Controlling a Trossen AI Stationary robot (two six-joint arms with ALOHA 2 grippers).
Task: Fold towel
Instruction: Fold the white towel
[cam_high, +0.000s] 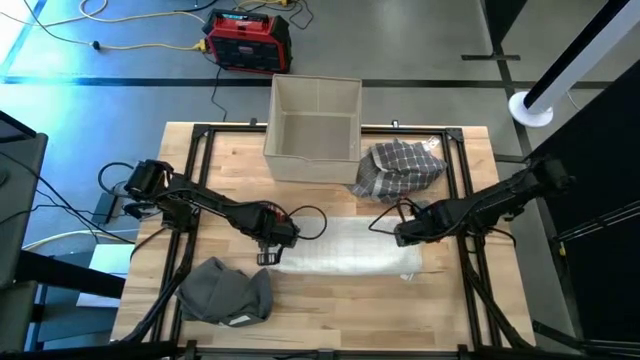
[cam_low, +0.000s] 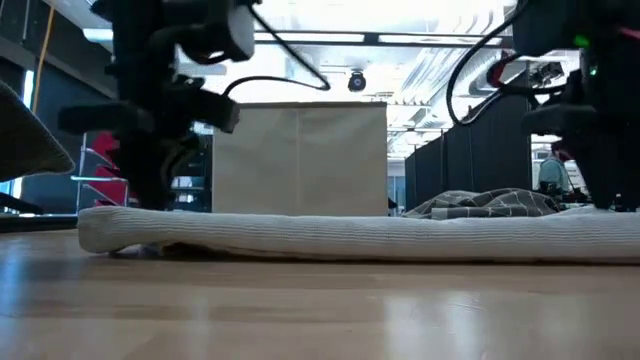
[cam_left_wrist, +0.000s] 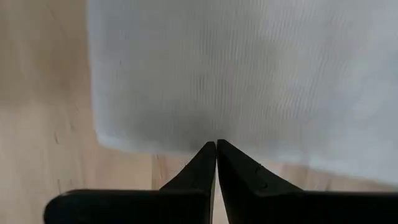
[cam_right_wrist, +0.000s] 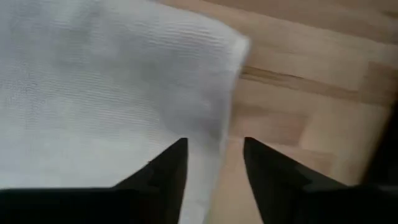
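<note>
Two grippers stood over the white towel (cam_high: 345, 250), one at each end. Towel lay flat as a long band across the middle of the wooden tabletop (cam_high: 330, 310), in front of the beige fabric box (cam_high: 312, 130).

Left gripper (cam_high: 266, 252) was at the towel's left end, near its front corner. Left wrist view: fingers (cam_left_wrist: 200, 167) pressed tip to tip, nothing between them, tips just over the towel's edge (cam_left_wrist: 249, 81) with bare wood below.

Right gripper (cam_high: 403, 236) was at the towel's right end, by the back edge. Right wrist view: fingers (cam_right_wrist: 166, 163) parted a moderate way, one over the cloth (cam_right_wrist: 106, 81), the other over bare wood beside the towel's rounded corner. Whether they touched the cloth could not be made out.

Low view: towel (cam_low: 350, 238) ran as a low ribbed roll nearly the full width, its near edge rounded, the box (cam_low: 300, 158) behind it.

Other items: a grey plaid cloth (cam_high: 398, 168) bunched just right of the box; a plain grey cloth (cam_high: 226, 292) crumpled at the front left of the tabletop, clear of the towel; a red and black device (cam_high: 249, 41) on the floor beyond the tabletop.
</note>
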